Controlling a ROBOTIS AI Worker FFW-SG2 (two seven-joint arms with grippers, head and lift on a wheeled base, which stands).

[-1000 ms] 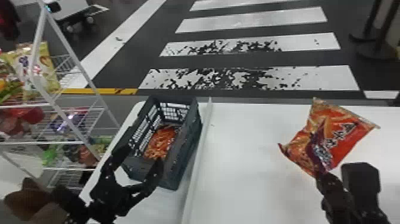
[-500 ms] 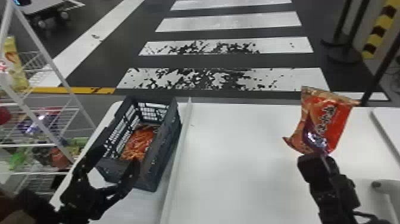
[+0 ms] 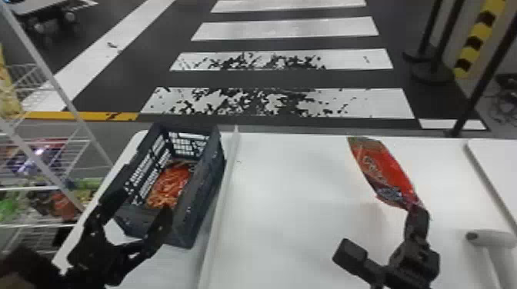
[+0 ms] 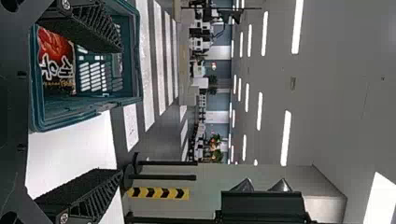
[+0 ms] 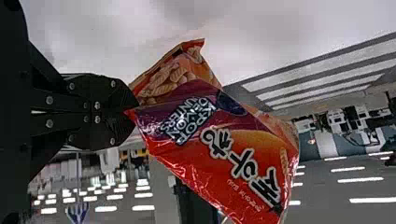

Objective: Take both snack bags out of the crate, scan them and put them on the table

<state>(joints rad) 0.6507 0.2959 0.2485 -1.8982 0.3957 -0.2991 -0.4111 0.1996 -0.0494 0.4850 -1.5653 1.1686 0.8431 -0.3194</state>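
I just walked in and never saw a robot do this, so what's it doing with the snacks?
The robot's right gripper is holding a shiny red-and-orange snack bag by one end above the white table. Another reddish-orange bag is inside the dark plastic crate. The left gripper is open near that crate, holding nothing.

Snack bag (image 5: 210, 158) red and purple, strip (image 4: 158, 193) yellow with black chevrons

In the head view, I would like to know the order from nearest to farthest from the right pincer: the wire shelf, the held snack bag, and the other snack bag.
1. Held snack bag: gripped by the right pincer.
2. Other snack bag: left, inside the crate.
3. Wire shelf: far left.
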